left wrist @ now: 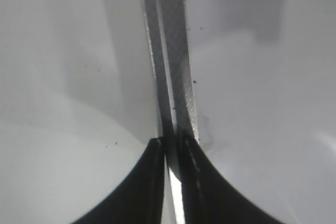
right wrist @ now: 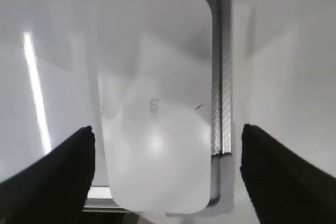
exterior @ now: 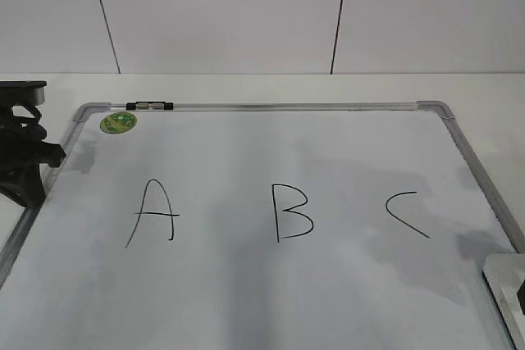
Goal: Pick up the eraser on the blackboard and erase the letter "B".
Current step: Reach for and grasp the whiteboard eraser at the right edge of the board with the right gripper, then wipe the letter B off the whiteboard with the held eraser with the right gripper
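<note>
Blackboard [exterior: 246, 301]: large white dry-erase surface in a grey metal frame, lying flat on a white table [exterior: 271, 88] and filling most of the exterior view. Rounded grey corner pieces at both far corners.

Letter "B" [exterior: 293, 211]: thin black marker, whole and unsmudged, at the middle of the board. Black "A" [exterior: 152, 213] to its left, black "C" [exterior: 407, 214] to its right, all three in one row and well apart.

Green sticker [exterior: 119, 122]: small, round, at the far left corner of the board. Beside it, a short marker [exterior: 150, 106] with black ends lies along the far frame rail.

Eraser [right wrist: 155, 100]: white, glossy, oblong, rounded corners; rests at the near right corner of the board, its long side against the frame rail. Only its edge shows in the exterior view [exterior: 504, 293].

Right gripper [right wrist: 168, 169]: above the eraser, fingers spread wide, one on each side of it, not touching.

Left gripper [left wrist: 173, 153]: at the board's left frame rail, fingers closed on it. The arm shows as a dark mass at the left edge of the exterior view [exterior: 23, 149].
</note>
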Available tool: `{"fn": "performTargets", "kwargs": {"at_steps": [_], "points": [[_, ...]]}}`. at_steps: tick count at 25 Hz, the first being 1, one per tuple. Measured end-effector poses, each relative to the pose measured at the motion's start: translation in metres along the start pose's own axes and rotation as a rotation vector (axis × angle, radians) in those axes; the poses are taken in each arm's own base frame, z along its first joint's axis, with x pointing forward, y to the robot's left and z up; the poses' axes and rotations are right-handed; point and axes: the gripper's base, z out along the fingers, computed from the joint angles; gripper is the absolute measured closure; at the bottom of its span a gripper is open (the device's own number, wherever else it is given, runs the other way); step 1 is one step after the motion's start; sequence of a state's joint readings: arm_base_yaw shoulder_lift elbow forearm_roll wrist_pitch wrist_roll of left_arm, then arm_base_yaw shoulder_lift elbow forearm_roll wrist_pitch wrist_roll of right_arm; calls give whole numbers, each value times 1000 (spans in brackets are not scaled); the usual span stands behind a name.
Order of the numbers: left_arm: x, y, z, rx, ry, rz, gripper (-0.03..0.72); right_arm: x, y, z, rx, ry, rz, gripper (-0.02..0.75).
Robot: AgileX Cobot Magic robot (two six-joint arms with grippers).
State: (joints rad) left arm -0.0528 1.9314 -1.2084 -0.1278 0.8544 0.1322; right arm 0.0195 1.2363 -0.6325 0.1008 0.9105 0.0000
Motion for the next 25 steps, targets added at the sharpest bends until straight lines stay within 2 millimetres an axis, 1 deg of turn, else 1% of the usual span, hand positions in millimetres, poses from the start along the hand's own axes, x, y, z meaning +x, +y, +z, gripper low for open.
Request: {"fn": "performTargets", "kwargs": {"at_steps": [7, 16, 21, 25], "points": [[0, 0, 0, 0, 0, 0, 631, -9, -1, 23, 2, 84, 14, 69], [0, 0, 0, 0, 1, 0, 631, -18, 1, 24, -12, 75, 15, 70], [0, 0, 0, 0, 1, 0, 631, -18, 1, 24, -12, 74, 13, 70], [0, 0, 0, 0, 1, 0, 631, -18, 7, 25, -10, 82, -24, 70]]}}
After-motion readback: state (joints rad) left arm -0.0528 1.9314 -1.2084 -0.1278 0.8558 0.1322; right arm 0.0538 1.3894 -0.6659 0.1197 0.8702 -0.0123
